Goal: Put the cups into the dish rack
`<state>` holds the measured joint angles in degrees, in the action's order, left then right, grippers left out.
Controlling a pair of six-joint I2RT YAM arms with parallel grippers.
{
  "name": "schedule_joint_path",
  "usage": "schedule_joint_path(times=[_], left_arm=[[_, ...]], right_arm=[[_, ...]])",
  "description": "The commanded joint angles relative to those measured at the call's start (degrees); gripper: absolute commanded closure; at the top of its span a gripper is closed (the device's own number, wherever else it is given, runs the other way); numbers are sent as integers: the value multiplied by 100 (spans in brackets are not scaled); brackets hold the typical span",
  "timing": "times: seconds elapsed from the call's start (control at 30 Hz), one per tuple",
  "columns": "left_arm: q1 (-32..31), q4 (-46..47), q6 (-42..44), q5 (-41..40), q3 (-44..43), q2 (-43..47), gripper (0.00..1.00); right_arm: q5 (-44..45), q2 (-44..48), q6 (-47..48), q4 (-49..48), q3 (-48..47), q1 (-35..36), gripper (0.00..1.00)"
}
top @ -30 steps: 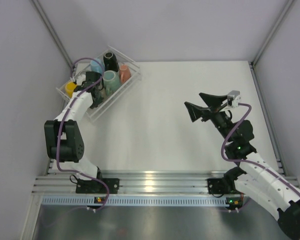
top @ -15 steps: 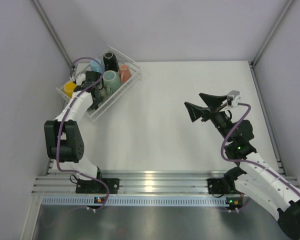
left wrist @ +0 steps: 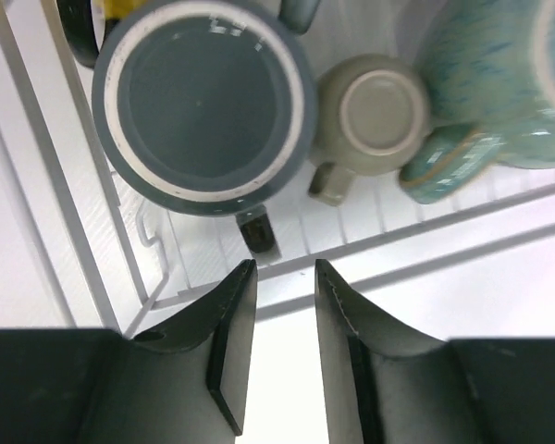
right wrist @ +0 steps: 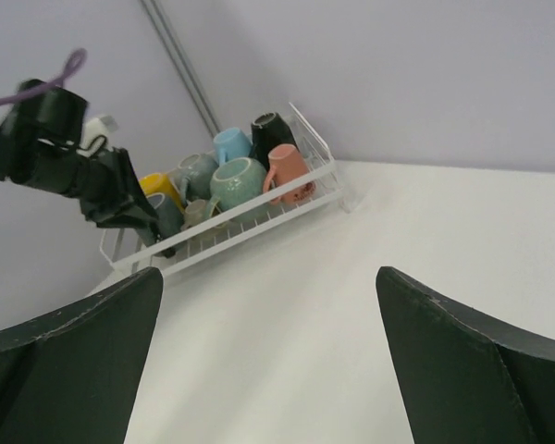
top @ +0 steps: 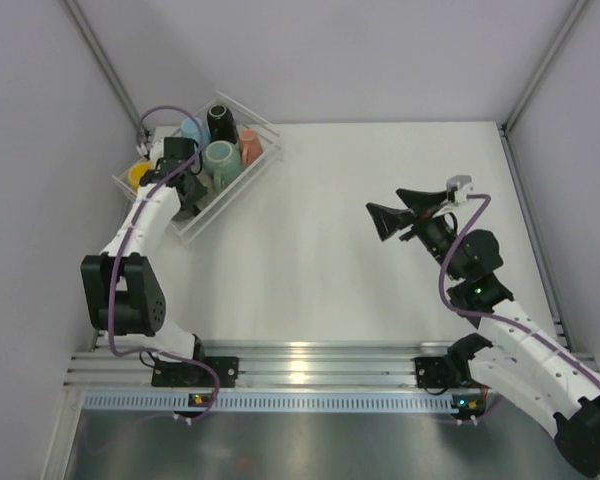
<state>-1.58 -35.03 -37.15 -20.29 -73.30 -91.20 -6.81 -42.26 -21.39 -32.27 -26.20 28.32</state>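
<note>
From my left wrist, a yellow cup is cut off at the top edge and the speckled teal mug runs off on the right. My left claw is parted by only a narrow slit and grips nothing; just ahead of its tips, inside the clear plastic dish rack, sit the upturned grey-blue mug slightly left and the small upturned olive cup slightly right. My right claw is spread wide and empty, with the rack well ahead of it and to its left.
</note>
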Motion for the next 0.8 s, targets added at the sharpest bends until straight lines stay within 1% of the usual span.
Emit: schedule_joint_path(times=[0.0, 0.03, 0.07, 0.1, 0.13, 0.17, 0.2, 0.23, 0.3, 0.33, 0.37, 0.43, 0.47, 0.5, 0.53, 0.57, 0.6, 0.63, 0.7, 0.77], left_arm=[[9, 224, 260, 262, -465, 647, 62], [9, 242, 391, 446, -536, 717, 58], [9, 233, 445, 595, -606, 831, 53], [9, 233, 515, 719, -746, 893, 48], [-8, 242, 568, 1042, -817, 937, 38], [-17, 251, 638, 1228, -905, 998, 29], [-26, 259, 752, 1404, -958, 1034, 9], [-52, 294, 822, 1814, -1028, 1077, 1], [-122, 365, 998, 2002, -1072, 1139, 1], [-271, 426, 1068, 2020, -1064, 1183, 1], [-368, 548, 1147, 2421, -977, 1270, 1], [-674, 943, 1280, 2678, -801, 1402, 1], [-763, 1110, 1297, 3037, -557, 1568, 1], [-877, 1512, 1324, 3179, -432, 1657, 1], [-1105, 1699, 1315, 3337, -292, 1858, 1], [-1212, 1962, 1280, 3443, -116, 1964, 1], [-1317, 2199, 1237, 3766, 207, 2070, 2], [-1501, 2663, 1210, 3900, 376, 2175, 1], [-1651, 2965, 1114, 4251, 692, 2413, 1], [-1784, 3238, 973, 4402, 834, 2571, 1]], right_arm=[[337, -247, -172, 1114, -780, -37, 1], [477, -448, -208, 1440, -973, -37, 1], [540, -554, -260, 1756, -1367, -45, 1], [601, -747, -313, 2403, -1553, -45, 1], [654, -827, -496, 2636, -1868, -45, 1], [863, -897, -629, 2891, -1993, -45, 1], [944, -1002, -743, 3206, -2108, -45, 1], [1005, -1038, -822, 3444, -2205, -45, 1], [989, -1109, -858, 3709, -2407, -45, 1], [1032, -1126, -902, 3780, -2451, -45, 1], [1085, -1153, -1007, 3859, -2556, -45, 1], [1295, -1205, -1060, 4270, -2819, -37, 1], [1374, -1223, -1052, 4456, -2934, -37, 1], [1462, -1258, -1026, 4614, -3048, -37, 0], [1611, -1293, -930, 5007, -3310, -45, 0], [1612, -1320, -833, 5211, -3470, -45, 1], [1604, -1389, -719, 5405, -3637, -37, 0], [1586, -1434, -622, 5642, -3795, -45, 1], [1656, -1504, -376, 6161, -4182, -37, 1], [1823, -1504, -244, 6495, -4446, -45, 1]])
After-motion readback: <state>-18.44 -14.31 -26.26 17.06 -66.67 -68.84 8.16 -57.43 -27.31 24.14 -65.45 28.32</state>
